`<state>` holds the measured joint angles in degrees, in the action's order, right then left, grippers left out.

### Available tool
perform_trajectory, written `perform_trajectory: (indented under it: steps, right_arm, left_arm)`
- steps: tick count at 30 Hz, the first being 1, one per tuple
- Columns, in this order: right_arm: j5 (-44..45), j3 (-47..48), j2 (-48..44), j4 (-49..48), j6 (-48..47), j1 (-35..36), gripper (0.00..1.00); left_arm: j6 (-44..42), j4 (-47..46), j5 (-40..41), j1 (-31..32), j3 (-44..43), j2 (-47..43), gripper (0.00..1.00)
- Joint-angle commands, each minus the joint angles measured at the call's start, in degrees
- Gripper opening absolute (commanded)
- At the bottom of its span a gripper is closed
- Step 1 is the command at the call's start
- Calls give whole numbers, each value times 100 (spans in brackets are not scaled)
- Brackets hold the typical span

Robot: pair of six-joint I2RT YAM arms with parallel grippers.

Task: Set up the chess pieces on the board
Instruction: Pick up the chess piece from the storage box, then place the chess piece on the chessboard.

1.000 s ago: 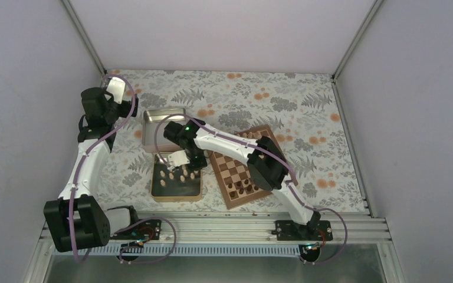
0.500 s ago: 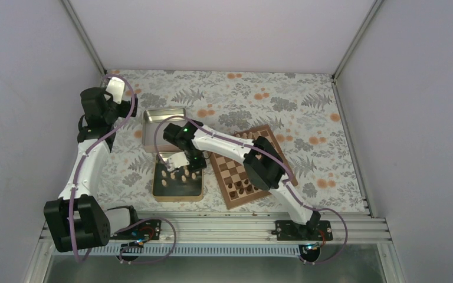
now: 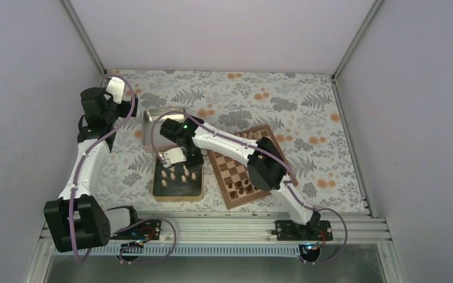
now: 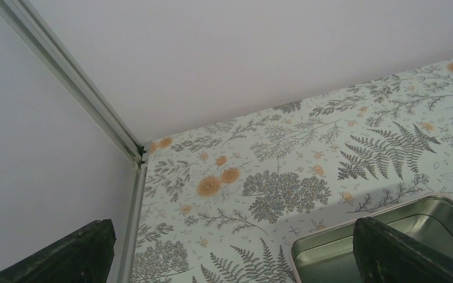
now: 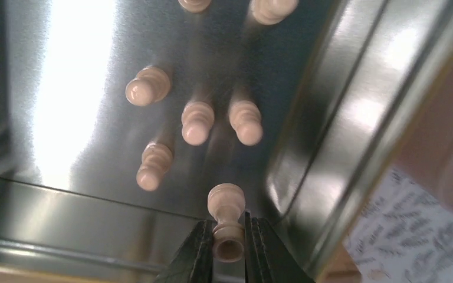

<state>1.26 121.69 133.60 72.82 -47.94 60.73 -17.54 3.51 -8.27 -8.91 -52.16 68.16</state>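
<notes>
Several pale beige chess pieces stand in a dark-floored tin left of the board. My right gripper hangs over the far end of this tin. In the right wrist view the right gripper is shut on one pale chess piece, held by its top end, just above the tin floor. Other pale pieces stand beyond it. The left gripper is raised at the far left. In its own view the left gripper is open and holds nothing.
An empty metal tin lies behind the tin of pieces; its corner shows in the left wrist view. A few dark chessmen stand on the board's near rows. The tin's shiny wall rises right of the held piece.
The right gripper's jaws have closed on a pale piece in the tin, and the wrist has shifted slightly toward the far end. The left arm has not moved.
</notes>
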Motion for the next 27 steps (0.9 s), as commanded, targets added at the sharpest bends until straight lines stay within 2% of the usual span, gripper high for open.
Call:
perform_trajectory:
  steps: [1,7,14,18,21,24,27]
  right_arm:
    - [357,74,-685,92,76,14,7]
    - [633,-268,-1663,88,144,-654,7]
    - [379,-639,-2474,67,-234,-2617,8]
    - [4,-936,-2558,-74,-587,-3841,8]
    - [-219,-1275,-2493,-274,-790,-4476,8]
    - [-401,-1619,-2292,-413,-881,-4860,7]
    - [-433,-2018,-2096,-610,-894,-4950,7]
  left_arm:
    - [5,-88,-122,-44,14,-110,100]
    - [5,-98,-81,-50,13,-125,100]
    - [5,-111,-120,-50,9,-50,100]
    - [5,-96,-136,-50,-4,-23,100]
    - [3,-89,-123,-50,-9,-22,100]
    - [3,-88,-115,-50,-12,-30,100]
    - [5,-81,-116,-50,-18,-6,100]
